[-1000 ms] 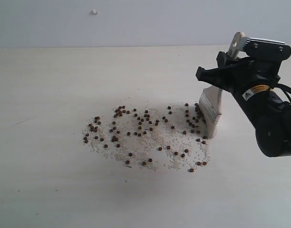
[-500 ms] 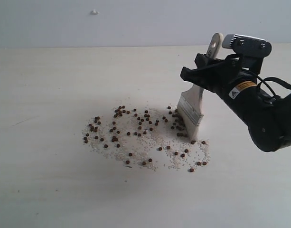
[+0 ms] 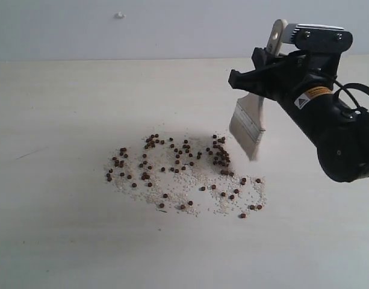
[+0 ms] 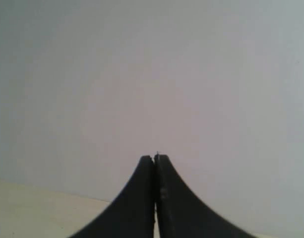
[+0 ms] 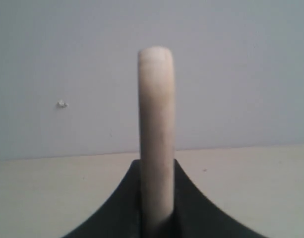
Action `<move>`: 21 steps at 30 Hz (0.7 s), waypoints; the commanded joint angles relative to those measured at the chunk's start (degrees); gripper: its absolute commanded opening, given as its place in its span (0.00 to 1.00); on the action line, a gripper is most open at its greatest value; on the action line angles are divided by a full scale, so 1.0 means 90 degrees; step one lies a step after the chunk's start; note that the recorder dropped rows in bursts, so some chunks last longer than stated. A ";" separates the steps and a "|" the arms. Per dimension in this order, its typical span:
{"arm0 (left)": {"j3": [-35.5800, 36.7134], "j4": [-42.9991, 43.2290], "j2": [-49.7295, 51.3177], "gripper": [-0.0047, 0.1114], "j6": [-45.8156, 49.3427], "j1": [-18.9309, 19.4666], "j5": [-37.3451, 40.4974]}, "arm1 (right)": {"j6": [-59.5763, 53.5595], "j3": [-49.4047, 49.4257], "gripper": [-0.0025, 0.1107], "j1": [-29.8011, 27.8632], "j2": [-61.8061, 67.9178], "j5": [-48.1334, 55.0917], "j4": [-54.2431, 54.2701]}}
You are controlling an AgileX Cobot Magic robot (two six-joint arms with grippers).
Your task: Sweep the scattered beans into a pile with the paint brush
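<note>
The beans lie spread over a wide patch of the pale table, mixed with whitish crumbs. The only pile is a small tight clump at the patch's right side. My right gripper is shut on the paint brush handle. The paint brush hangs tilted, its bristles lifted clear of the table just right of the clump. The handle stands upright between the right gripper jaws. My left gripper is shut on nothing, facing the wall, and is out of the exterior view.
The pale table runs back to a grey wall with a small white speck on it. A few beans lie at the patch's near right edge, below the black right arm.
The brush swept leftwards through the right side of the patch, pushing beans into a clump, then rose off the table. The left gripper stayed still.
</note>
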 commanded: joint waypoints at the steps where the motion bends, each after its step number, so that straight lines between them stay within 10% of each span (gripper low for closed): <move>1: 0.0037 0.0023 -0.0034 0.04 -0.0035 0.0004 0.0001 | -0.0408 -0.0024 0.02 -0.0039 -0.0460 -0.0008 -0.0250; 10: 0.0037 0.0023 -0.0034 0.04 -0.0035 0.0004 0.0001 | 0.0421 -0.0107 0.02 -0.1862 -0.0183 -0.0414 -0.2313; 21: 0.0037 0.0023 -0.0034 0.04 -0.0035 0.0004 0.0001 | 0.0777 -0.1555 0.02 -0.2154 0.1270 0.0074 -0.3639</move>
